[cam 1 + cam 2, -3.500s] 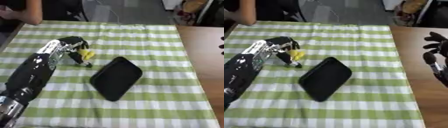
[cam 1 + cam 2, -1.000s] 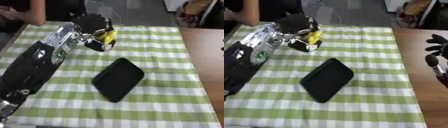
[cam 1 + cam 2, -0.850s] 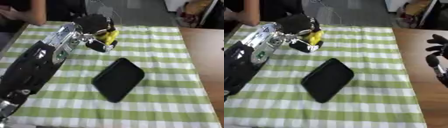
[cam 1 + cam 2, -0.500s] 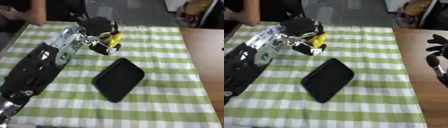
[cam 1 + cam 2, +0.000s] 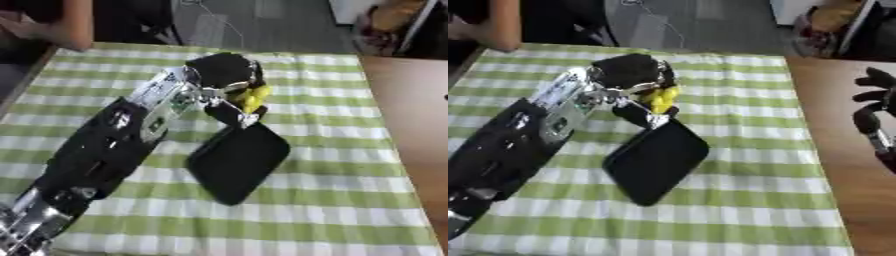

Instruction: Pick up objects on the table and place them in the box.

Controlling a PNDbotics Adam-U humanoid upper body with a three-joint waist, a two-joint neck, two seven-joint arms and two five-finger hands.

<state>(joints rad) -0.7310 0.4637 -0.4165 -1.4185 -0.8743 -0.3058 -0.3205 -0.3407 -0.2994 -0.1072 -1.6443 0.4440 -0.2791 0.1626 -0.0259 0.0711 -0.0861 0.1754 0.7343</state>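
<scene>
Tablecloth point(image 5: 332, 200) in green and white checks covers a table seen from above, with a strip of bare brown wood point(image 5: 411, 100) along the right side. Near the middle lies a shallow black tray point(image 5: 238, 161) with rounded corners, turned at an angle so that one corner points toward the far side of the table. It serves as the box.

Reaching in from the lower left is the robot's left arm point(image 5: 105, 150), black with silver parts. Its left hand point(image 5: 223, 75) is over the cloth just beyond the tray's far corner. The fingers are curled around a small object point(image 5: 254, 97) that is bright yellow. The object is rounded and longish; its exact shape cannot be made out, and the hand covers much of it. The hand's thumb tip appears right at the tray's far corner, though whether it touches the tray cannot be told. The object is not lying in the tray.

At the right edge, over the bare wood and well apart from the tray, the robot's right hand point(image 5: 872, 117) shows only in the right eye view. Its black fingers point left and are bent, and it holds nothing.

At the far left corner of the table, a person's bare arm point(image 5: 74, 25) rests near the edge, touching neither the tray nor the yellow object.
</scene>
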